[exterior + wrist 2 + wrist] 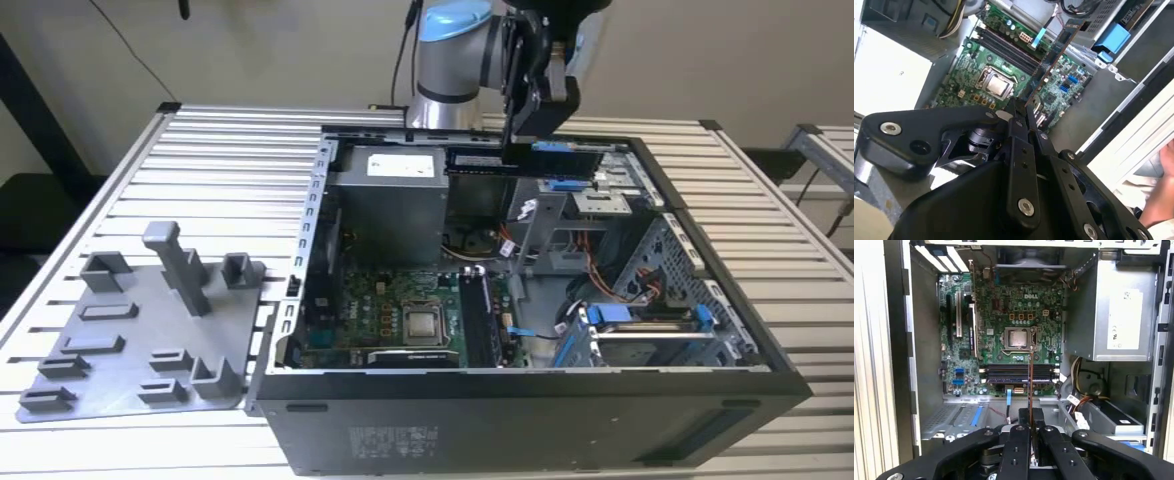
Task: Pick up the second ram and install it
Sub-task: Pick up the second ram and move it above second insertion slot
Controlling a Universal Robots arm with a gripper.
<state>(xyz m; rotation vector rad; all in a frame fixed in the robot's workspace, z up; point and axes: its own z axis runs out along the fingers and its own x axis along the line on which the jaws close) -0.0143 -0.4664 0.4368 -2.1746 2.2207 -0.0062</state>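
The second ram (487,160) is a long dark stick that hangs level above the back of the open computer case (534,400). My gripper (538,143) is shut on it near the middle. In the second wrist view the ram (1052,59) runs out from the gripper (1020,107) over the green motherboard (1004,65). In the first wrist view the ram (1030,382) is seen edge-on as a thin line, rising from the gripper (1030,416) across the black memory slots (1004,374). Those slots (481,318) lie beside the processor socket (424,325), well below the ram.
A grey fixture plate (134,340) with blocks and posts lies on the slatted table at the exterior view's left. Inside the case are a power supply (387,200), a drive cage (641,330) and loose cables. A person's hand (1164,200) shows in the second wrist view.
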